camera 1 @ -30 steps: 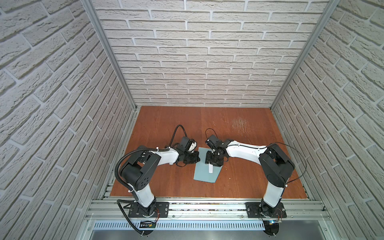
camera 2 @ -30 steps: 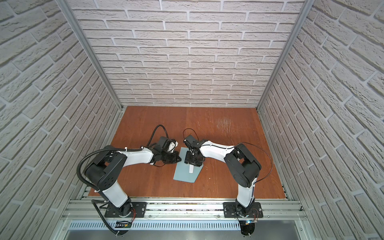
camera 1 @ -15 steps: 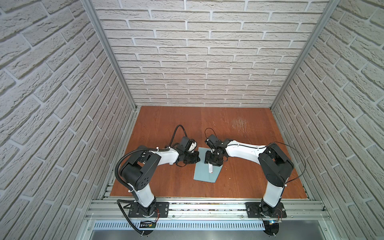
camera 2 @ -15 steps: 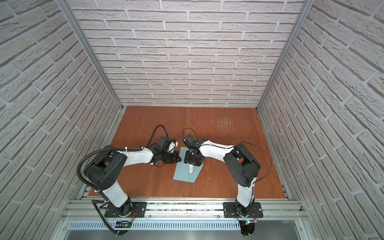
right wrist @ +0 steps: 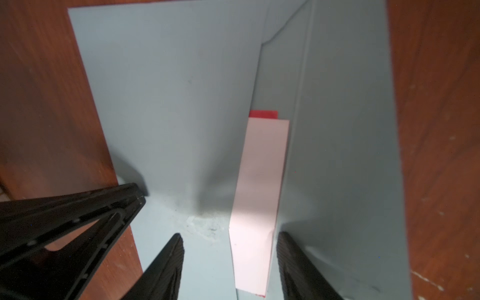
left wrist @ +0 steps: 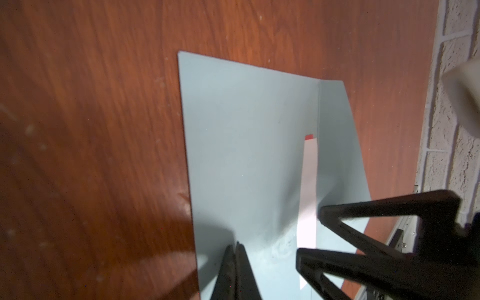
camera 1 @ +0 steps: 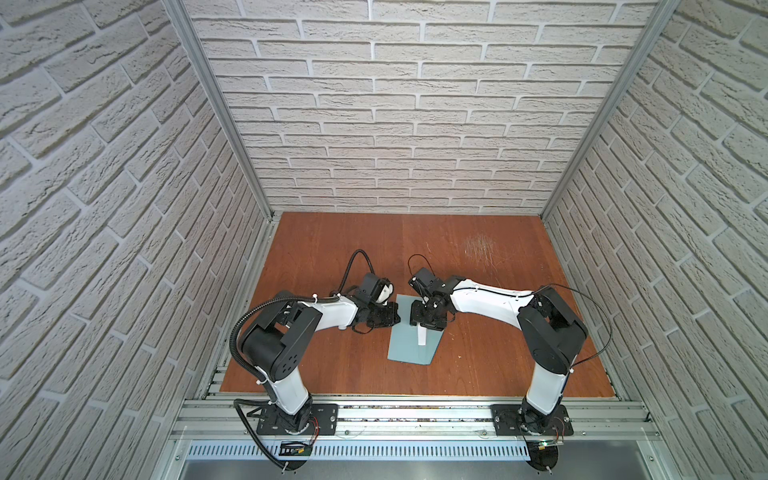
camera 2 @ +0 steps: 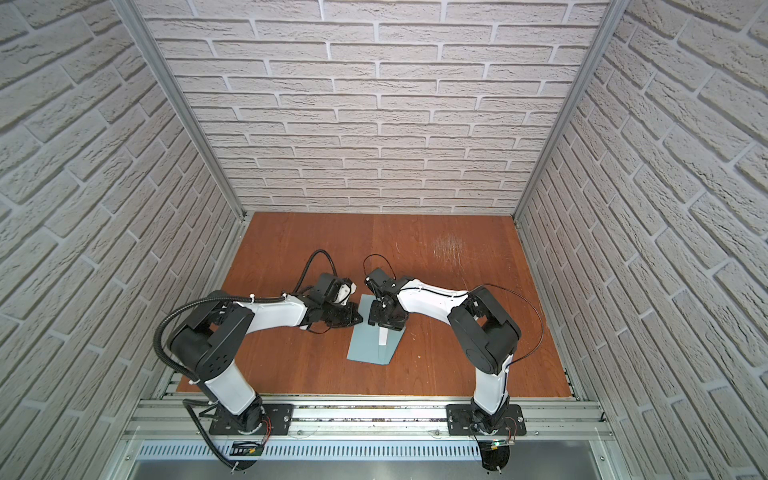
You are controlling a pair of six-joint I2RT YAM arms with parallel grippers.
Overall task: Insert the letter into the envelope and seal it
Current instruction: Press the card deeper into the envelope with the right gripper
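The light blue-grey envelope [camera 1: 404, 347] [camera 2: 365, 347] lies flat mid-table, its flap [right wrist: 342, 130] folded out to one side. The letter [right wrist: 262, 168] [left wrist: 309, 181] shows as a narrow pinkish-white strip with a red end, lying between envelope body and flap; the rest of it is hidden. My left gripper [left wrist: 237, 245] [camera 1: 397, 319] is shut, with its tips down on the envelope's face [left wrist: 246, 130] near its left edge. My right gripper [right wrist: 230, 235] [camera 1: 426, 323] stands open over the envelope, one finger on each side of the letter strip and nothing gripped.
The brown wooden table [camera 1: 478, 257] is boxed in by brick-patterned walls at the back and on both sides. An aluminium rail [camera 1: 415, 409] with both arm bases runs along the front. A small white bit [camera 1: 341, 328] shows under the left forearm.
The right gripper's jaws stand slightly wider than a second ago. Both arms, the envelope and the letter have kept their places.
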